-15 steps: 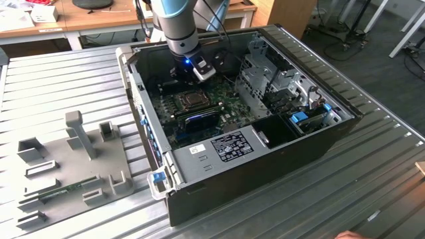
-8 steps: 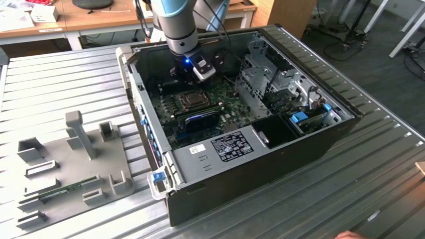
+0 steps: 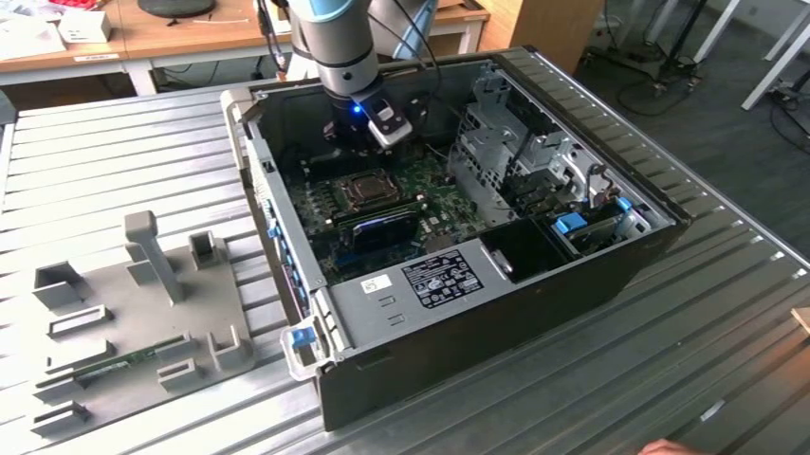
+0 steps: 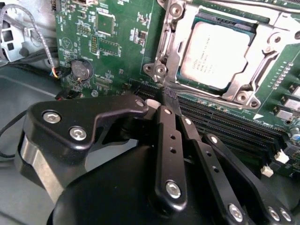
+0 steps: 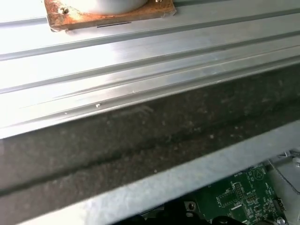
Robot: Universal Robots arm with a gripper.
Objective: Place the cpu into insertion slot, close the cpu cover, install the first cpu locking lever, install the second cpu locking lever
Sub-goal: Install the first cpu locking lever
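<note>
The cpu (image 4: pixel 220 54), a dull silver square, lies in the insertion slot (image 3: pixel 368 190) on the green board inside the open computer case. The cpu cover (image 4: pixel 174 47), a silver frame with a large window, lies flat over the chip's edges. A thin metal locking lever (image 4: pixel 211 96) runs along the side of the socket nearest my fingers. My gripper (image 4: pixel 166 96) is shut, its black fingers pressed together with nothing seen between them. The tips sit at the socket's corner by the end of that lever. In the exterior view the gripper (image 3: pixel 375 144) hangs just behind the socket.
Long black memory slots (image 4: pixel 225 126) and a coin battery (image 4: pixel 80 70) lie close to the fingers. A metal drive cage (image 3: pixel 506 142) and the case walls (image 5: pixel 140 140) hem in the board. A grey fixture tray (image 3: pixel 139 303) lies on the exterior view's left. A hand (image 3: pixel 665 447) shows at the front edge.
</note>
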